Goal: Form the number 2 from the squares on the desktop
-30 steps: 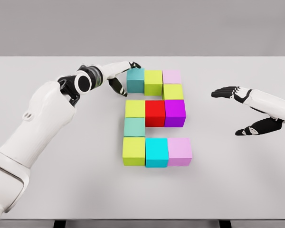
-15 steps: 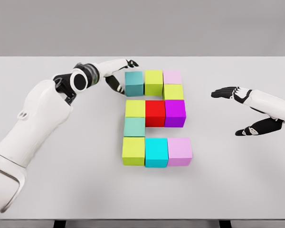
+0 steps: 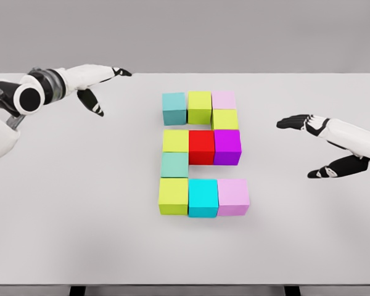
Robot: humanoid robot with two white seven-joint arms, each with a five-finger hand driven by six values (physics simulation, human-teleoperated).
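Left robot hand spread — well apart from cubes

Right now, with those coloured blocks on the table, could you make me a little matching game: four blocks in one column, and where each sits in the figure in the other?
Blocks:
1. red block
2. cyan block
3. purple block
4. dark teal block

Places:
A. top row, left end
B. bottom row, middle
C. middle row, right end
D. middle row, centre

Pairs: 1-D, 2-B, 3-C, 4-A
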